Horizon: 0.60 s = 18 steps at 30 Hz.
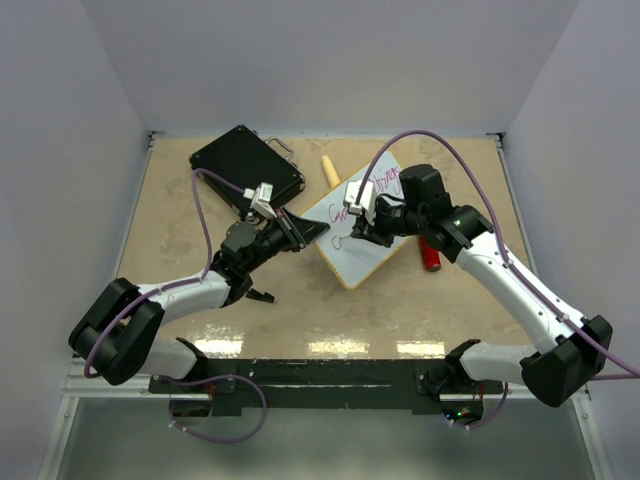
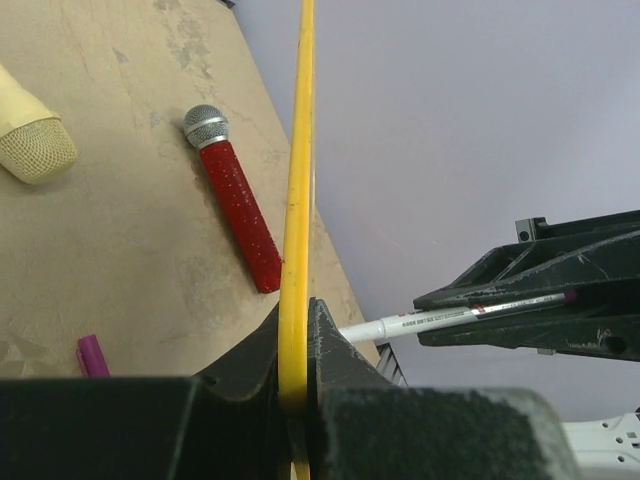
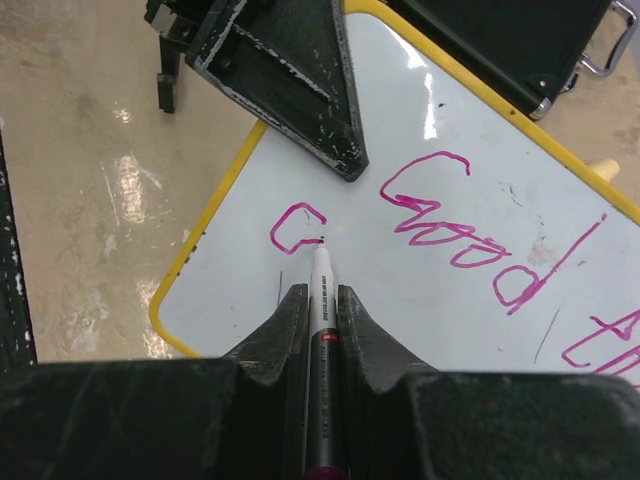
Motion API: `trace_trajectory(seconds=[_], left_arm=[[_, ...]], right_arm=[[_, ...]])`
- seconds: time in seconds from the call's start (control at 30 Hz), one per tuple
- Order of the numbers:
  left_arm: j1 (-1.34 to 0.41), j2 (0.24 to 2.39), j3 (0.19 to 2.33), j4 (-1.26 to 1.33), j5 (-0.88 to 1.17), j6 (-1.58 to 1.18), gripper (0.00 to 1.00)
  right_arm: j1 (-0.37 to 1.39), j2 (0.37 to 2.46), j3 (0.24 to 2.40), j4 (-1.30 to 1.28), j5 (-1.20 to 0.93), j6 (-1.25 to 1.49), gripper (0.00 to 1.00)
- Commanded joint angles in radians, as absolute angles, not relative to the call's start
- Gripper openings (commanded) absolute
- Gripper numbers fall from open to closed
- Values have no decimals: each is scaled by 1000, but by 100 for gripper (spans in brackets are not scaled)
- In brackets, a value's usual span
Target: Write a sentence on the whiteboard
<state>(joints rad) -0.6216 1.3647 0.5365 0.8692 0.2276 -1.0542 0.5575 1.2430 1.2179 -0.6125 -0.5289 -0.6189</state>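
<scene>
The whiteboard (image 1: 368,258), white with a thin yellow frame, is held up tilted over the table's middle. My left gripper (image 1: 318,232) is shut on its yellow edge (image 2: 297,200), which stands between the jaws of that gripper (image 2: 297,308). My right gripper (image 3: 321,292) is shut on a white marker (image 3: 322,268). The marker's tip touches the board beside a magenta "C" (image 3: 293,230) that starts the lower line. Above it the sentence (image 3: 455,225) reads "Good", with more magenta letters running off the right edge. In the left wrist view the marker (image 2: 450,317) shows in the right gripper's dark fingers (image 2: 560,285).
A black case (image 1: 245,165) lies behind the board on the left. A cream microphone (image 1: 330,170) rests at the board's far side and a red microphone (image 1: 430,255) at its right. A magenta cap (image 2: 92,355) lies on the tan tabletop.
</scene>
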Motion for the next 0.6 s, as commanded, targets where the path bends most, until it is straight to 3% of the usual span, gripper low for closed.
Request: trace_trajectory(seconds=[0.0, 0.57], left_arm=[[-629, 1313, 572, 1091, 267, -1088, 0], [-618, 1310, 571, 1091, 272, -1085, 0]], right_arm=[[551, 1244, 1244, -549, -430, -584, 0], [540, 1221, 1209, -658, -509, -669, 0]])
